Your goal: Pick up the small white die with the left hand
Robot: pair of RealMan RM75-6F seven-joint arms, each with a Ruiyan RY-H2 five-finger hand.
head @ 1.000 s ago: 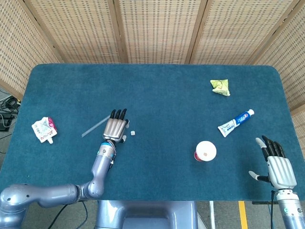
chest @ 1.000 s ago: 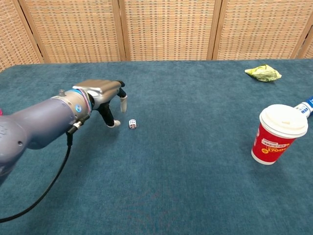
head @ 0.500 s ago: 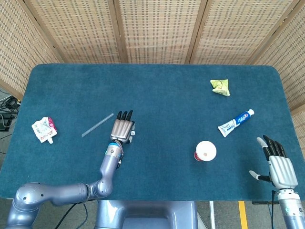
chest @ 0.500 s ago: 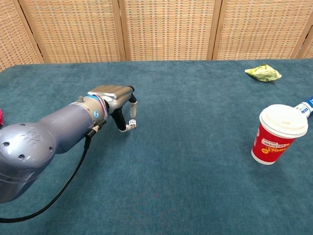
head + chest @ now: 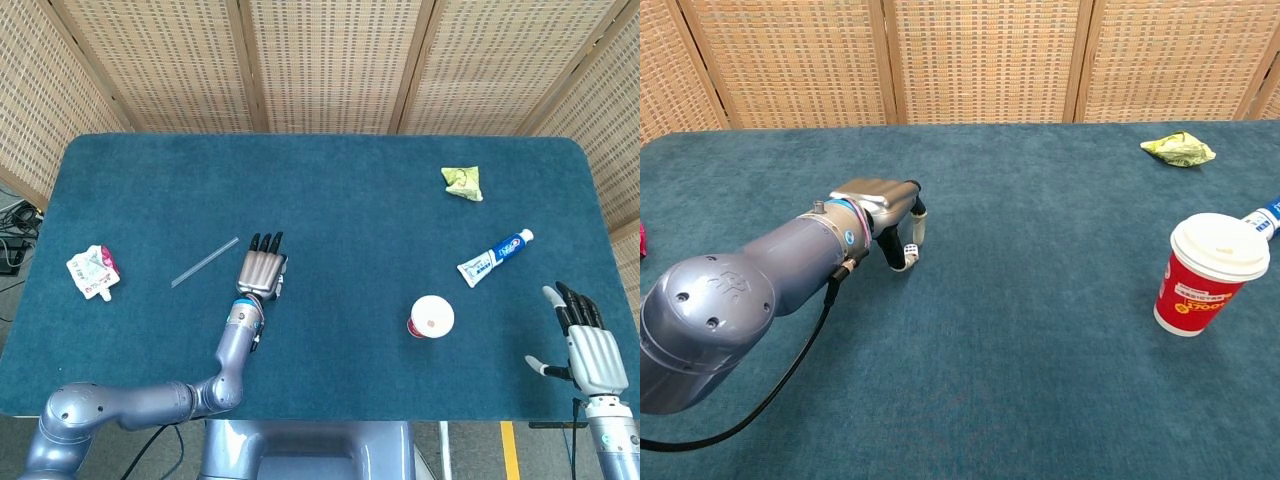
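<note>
The small white die [image 5: 911,254] lies on the blue table cloth [image 5: 1040,330]. My left hand [image 5: 883,208] hovers right over it, palm down. The thumb sits just left of the die and a finger [image 5: 919,228] comes down on its right side, so the die lies between them, still on the cloth. In the head view the die shows at the left hand's right edge. My right hand [image 5: 588,348] hangs off the table's front right corner with fingers spread and nothing in it.
A red paper cup with a white lid [image 5: 1206,273] stands at the right. Beyond it lie a toothpaste tube [image 5: 494,257] and a crumpled green wrapper [image 5: 462,182]. A thin clear straw [image 5: 204,262] lies just left of the left hand, and a white-pink pouch [image 5: 93,271] at the far left.
The left hand slid right, from beside the die to directly over it; thumb and finger now flank the die. The right hand barely moved.
</note>
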